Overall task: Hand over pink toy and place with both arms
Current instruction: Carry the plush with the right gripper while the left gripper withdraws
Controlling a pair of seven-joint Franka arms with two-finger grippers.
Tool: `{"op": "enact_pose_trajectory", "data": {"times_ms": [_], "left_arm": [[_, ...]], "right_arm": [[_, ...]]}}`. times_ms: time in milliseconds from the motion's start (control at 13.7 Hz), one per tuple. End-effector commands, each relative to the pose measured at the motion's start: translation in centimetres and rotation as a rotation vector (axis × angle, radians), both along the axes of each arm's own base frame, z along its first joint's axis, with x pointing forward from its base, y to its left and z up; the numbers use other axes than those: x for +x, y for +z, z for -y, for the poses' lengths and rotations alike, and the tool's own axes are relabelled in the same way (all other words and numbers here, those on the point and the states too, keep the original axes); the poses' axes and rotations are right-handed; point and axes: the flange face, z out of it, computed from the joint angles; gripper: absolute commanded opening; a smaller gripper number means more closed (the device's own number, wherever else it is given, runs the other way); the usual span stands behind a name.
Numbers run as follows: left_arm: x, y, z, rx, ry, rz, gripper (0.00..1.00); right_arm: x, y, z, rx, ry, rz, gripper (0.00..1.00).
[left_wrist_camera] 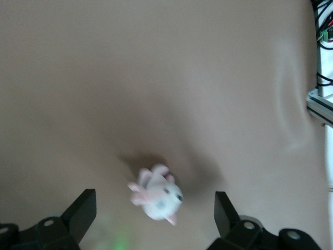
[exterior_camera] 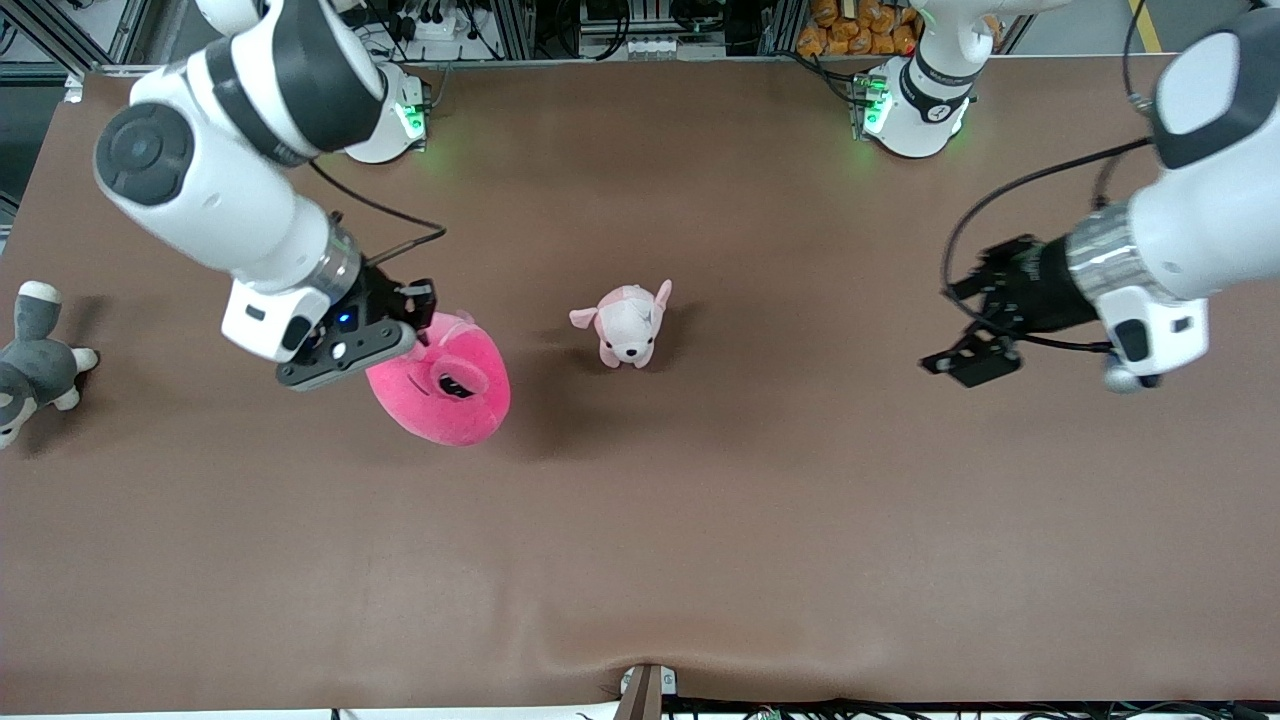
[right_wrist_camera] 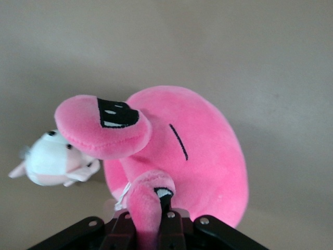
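Note:
The pink toy (exterior_camera: 445,385), a hot-pink round plush with two eye stalks, hangs from my right gripper (exterior_camera: 425,325) toward the right arm's end of the table. In the right wrist view the gripper (right_wrist_camera: 151,221) is shut on one eye stalk, with the toy's body (right_wrist_camera: 197,151) hanging below it. My left gripper (exterior_camera: 985,335) is open and empty, up in the air over the left arm's end of the table. In the left wrist view (left_wrist_camera: 153,219) its two black fingers stand wide apart.
A small pale pink-and-white puppy plush (exterior_camera: 628,325) stands mid-table; it also shows in the left wrist view (left_wrist_camera: 156,194) and the right wrist view (right_wrist_camera: 52,161). A grey-and-white plush (exterior_camera: 30,360) lies at the right arm's end of the brown table (exterior_camera: 700,520).

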Motion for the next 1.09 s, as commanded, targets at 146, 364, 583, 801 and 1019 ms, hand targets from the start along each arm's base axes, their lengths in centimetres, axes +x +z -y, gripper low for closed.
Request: {"op": "enact_pose_trajectory", "data": {"times_ms": [146,364,583,801,1019], "left_arm": [[-1.5,1.4,-2.4,0.186,-0.432,0.084,1.0],[-1.7,2.8,-5.6,0.273,-0.693,0.138,1.0],[-1.5,3.4,-9.9,0.264,-0.836,0.158,1.0],[-1.9,3.4,-12.3,0.241,-0.966,0.148,1.0],[-2.3,4.2,-14.1,0.243,-0.991,0.161,1.0]], "right_arm": [[1.7,-4.0,9.3,-0.017,-0.006,-0.062,0.0],[1.5,-6.8,17.2,-0.009,-0.002,-0.14,0.0],[0.1,-9.2,23.2,0.025,0.045,-0.232,0.0],[-1.1,-12.4,28.1,0.07,0.081,-0.275,0.0],[-0.7,-16.4,31.3,0.146,0.167,-0.273,0.0]]}}
